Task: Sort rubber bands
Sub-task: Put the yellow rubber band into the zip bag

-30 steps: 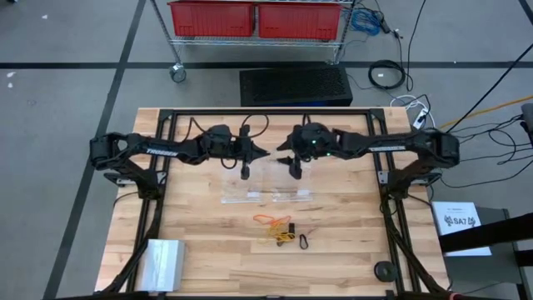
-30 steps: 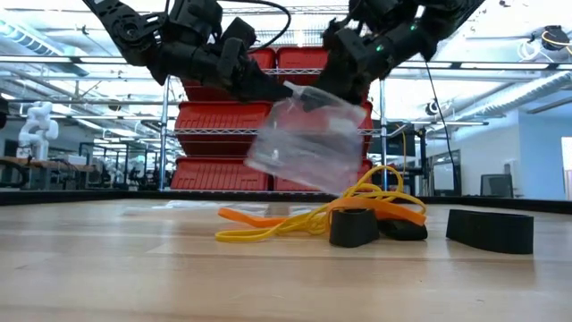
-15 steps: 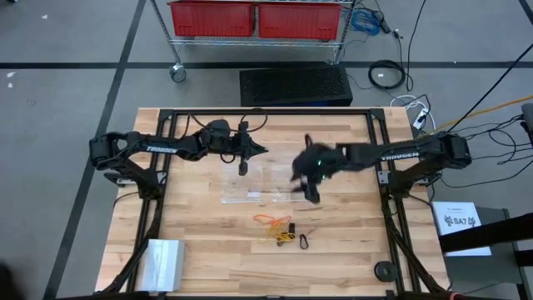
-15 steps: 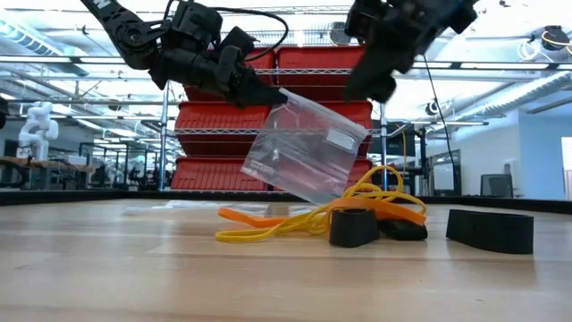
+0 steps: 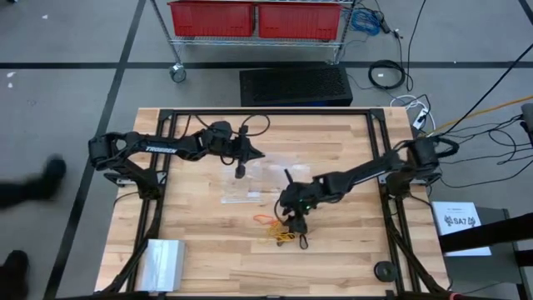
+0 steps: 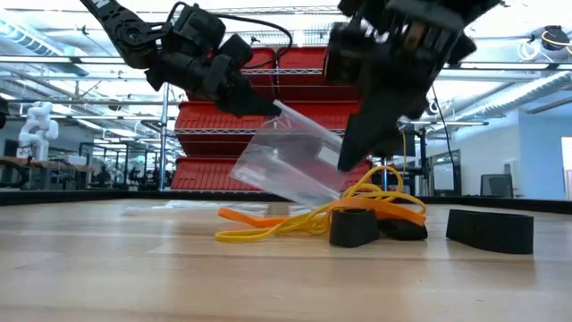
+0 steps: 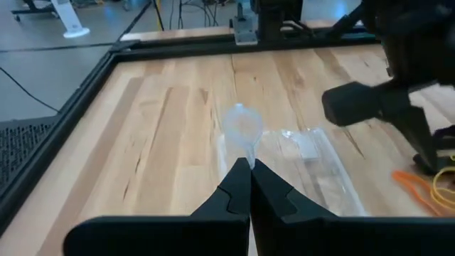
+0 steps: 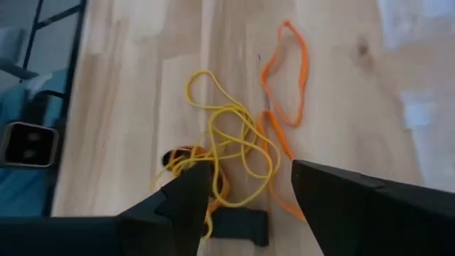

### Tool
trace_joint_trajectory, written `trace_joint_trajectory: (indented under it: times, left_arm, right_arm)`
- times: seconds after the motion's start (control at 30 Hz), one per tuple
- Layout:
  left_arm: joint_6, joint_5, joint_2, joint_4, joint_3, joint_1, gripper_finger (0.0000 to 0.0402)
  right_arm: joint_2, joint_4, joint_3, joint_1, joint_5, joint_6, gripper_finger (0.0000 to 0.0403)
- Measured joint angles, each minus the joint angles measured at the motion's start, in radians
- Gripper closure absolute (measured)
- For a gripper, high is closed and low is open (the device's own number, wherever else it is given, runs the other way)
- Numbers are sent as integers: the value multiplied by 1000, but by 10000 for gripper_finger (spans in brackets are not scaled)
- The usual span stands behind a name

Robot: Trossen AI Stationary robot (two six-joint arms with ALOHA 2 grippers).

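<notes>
Bands: the rubber bands (image 5: 281, 231) lie in a loose tangle on the wooden table (image 5: 200, 225), yellow loops knotted together with orange ones beside them; in the right wrist view (image 8: 234, 142) they sit just ahead of that gripper's two fingers, partly between them.
Right gripper (image 5: 296, 218): lowered over the tangle, jaws part open and empty (nothing pinched between the fingers); the orange loop (image 8: 288, 75) lies beyond the fingertips, apart from them.
Left gripper (image 5: 241, 169): raised above the table, jaws pressed together on the top edge of a clear plastic bag (image 6: 290, 165); the bag hangs tilted below the closed fingertips, its lower end near the bands in the low view.
Left wrist view: the pinched bag (image 7: 245, 135) rises straight out of the closed jaws.
More bags: flat clear bags (image 5: 262, 197) lie on the table beyond the held bag, between the two grippers.
Black piece: a small dark block (image 6: 354, 226) sits against the tangle, just under the right gripper's fingers.
</notes>
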Motion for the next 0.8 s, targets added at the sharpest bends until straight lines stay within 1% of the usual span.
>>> trace_joint_trajectory:
  times: [0.17, 0.27, 0.37, 0.6, 0.8]
  left_arm:
    - [15, 0, 0, -28, 0, 0, 402]
    - [32, 0, 0, -29, 0, 0, 402]
    - [34, 0, 0, -40, 0, 1, 402]
    - [39, 0, 0, -46, 0, 1, 402]
    - [39, 0, 0, -46, 0, 1, 402]
  right_arm:
    - [81, 26, 0, 0, 1, 37, 212]
    - [104, 41, 0, 7, 3, 51, 229]
    - [110, 41, 0, 21, 10, 54, 259]
    - [109, 37, 0, 49, 86, 58, 345]
    - [109, 25, 0, 51, 132, 43, 395]
